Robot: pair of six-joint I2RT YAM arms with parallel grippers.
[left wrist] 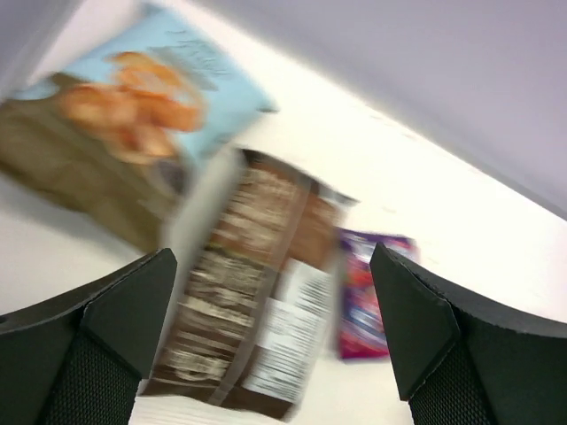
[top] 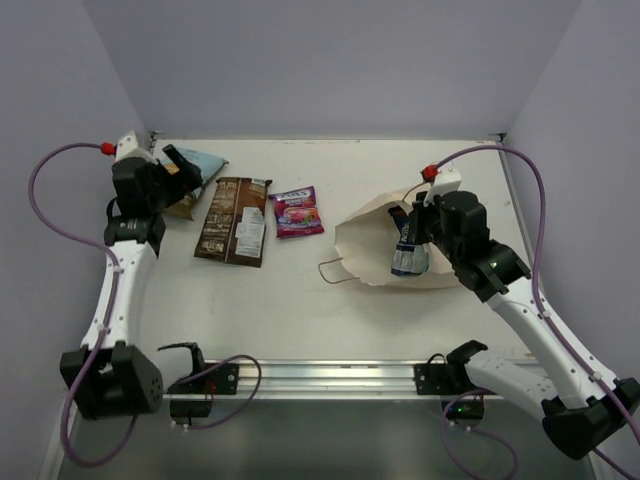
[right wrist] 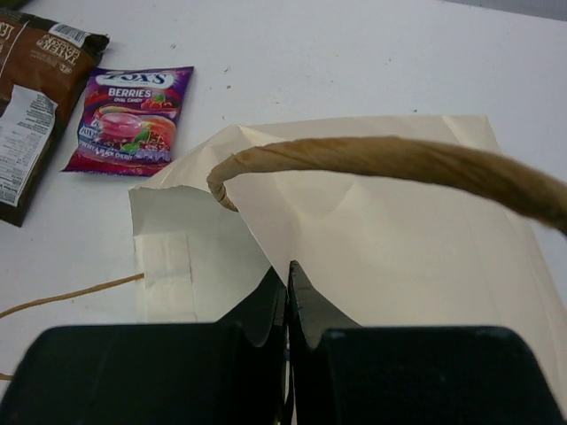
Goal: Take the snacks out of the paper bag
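The bag (top: 365,245) lies flat on its side, mouth facing left. The right claw (top: 412,240) sits over it with its jaws pressed shut. The wrist view shows only a slit between them, with a cord handle (right wrist: 381,159) looped across in front. From above, a blue-and-white packet (top: 408,258) lies inside the open bag, and the fingertips pinch the bag's paper rim.

Left of the bag lie the magenta packet (top: 297,211), then the brown packet (top: 235,222), and farthest away the chip bag (top: 200,165). The left claw (top: 182,165) hovers by the chip bag, spread wide and empty.

These packets look light, thin and slick, with crinkly film that slides in a grip. A sealed end seam is probably the best hold. The bag is soft paper and may lift along with a packet.
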